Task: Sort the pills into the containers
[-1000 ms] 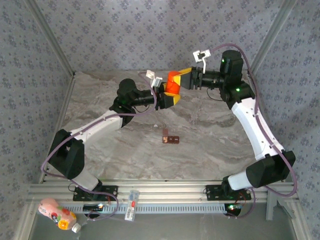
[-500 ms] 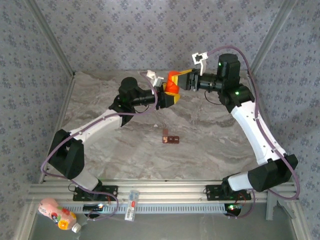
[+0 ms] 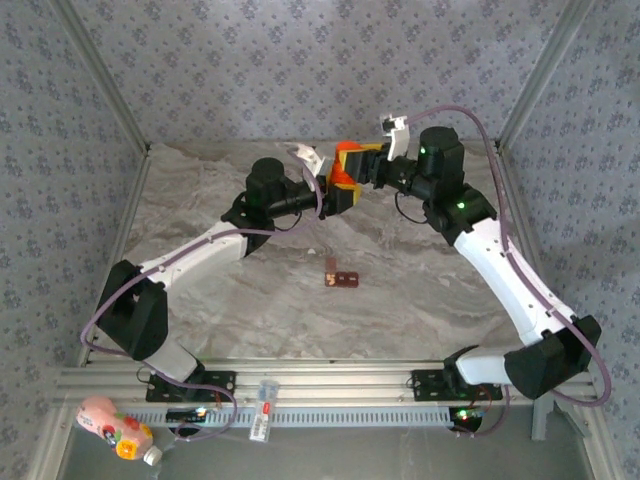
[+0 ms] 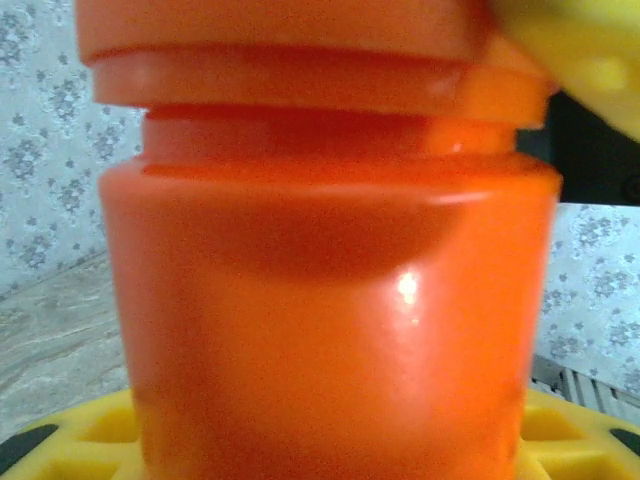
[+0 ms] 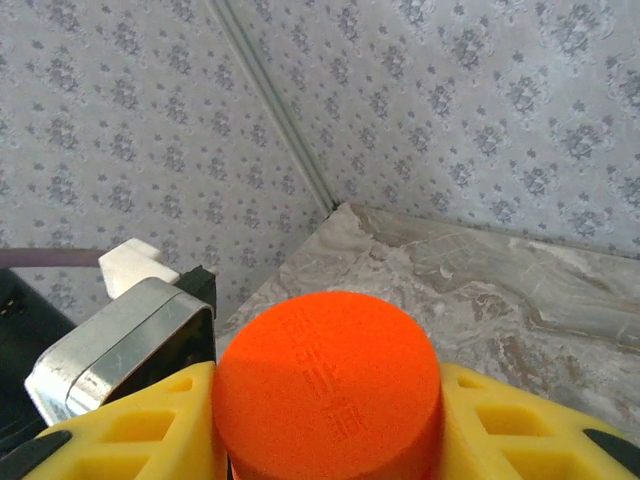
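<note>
Since a second ago the right arm has folded its wrist inward, toward nine o'clock, and the orange bottle [image 3: 345, 177] has come slightly farther from the bases; the strip on the bench [image 3: 250, 290] has not shifted

Nearest the bases, the containers [image 3: 341, 279] lie flat on the bench near its middle, a small dark reddish-brown strip with nothing touching it. Whether any compartment holds a pill is too small to tell

Farther back, at twelve o'clock from the strip and well apart from it, the bottle hangs in the air between both arms. The left tool [image 3: 337, 195] comes in from about eight o'clock and pinches the bottle's body, its yellow fingers [image 4: 85, 435] pressed against the base in the left wrist view. The right tool [image 3: 360, 162] comes from three o'clock and pinches the cap [image 5: 328, 385] between its own yellow fingers [image 5: 520, 425]

One tool bracing the body while the other holds the lid looks like an unscrewing grip: the pills are probably still shut inside, so sorting has not begun. Once open, the bottle must travel toward six o'clock to reach the strip
</note>
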Robot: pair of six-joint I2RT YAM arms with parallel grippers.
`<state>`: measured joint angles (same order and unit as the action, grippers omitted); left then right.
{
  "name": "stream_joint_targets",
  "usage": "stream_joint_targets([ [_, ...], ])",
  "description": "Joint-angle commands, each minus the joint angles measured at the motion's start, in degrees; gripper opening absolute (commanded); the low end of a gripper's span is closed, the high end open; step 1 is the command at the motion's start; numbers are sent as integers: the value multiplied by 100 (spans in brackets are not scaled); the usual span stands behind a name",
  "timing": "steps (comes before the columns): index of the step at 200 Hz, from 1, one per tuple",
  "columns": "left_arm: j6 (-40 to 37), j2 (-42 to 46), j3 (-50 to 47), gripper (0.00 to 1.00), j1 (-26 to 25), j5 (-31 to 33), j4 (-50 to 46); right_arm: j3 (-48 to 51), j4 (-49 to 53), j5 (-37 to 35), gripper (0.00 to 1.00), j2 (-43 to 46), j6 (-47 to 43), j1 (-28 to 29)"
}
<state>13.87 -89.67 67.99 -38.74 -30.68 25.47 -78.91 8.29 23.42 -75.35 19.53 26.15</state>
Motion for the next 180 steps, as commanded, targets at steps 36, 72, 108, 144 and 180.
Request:
stream_joint_targets([
  [36,-82,281,-31,0,-93,435,638,109,92,463,72,296,130,-277],
  [72,66,340,-83,0,24,156,683,125,140,2065,88,773,-148,-997],
  [108,349,318,-64,0,164,-757,872,-314,288,3404,90,458,-257,-1396],
  [144,741,223,7,0,213,-1508,1118,-722,220,3760,90,-5,-158,-1395],
  [180,911,116,99,0,200,-1764,1171,-894,111,3736,89,-262,-86,-1231],
])
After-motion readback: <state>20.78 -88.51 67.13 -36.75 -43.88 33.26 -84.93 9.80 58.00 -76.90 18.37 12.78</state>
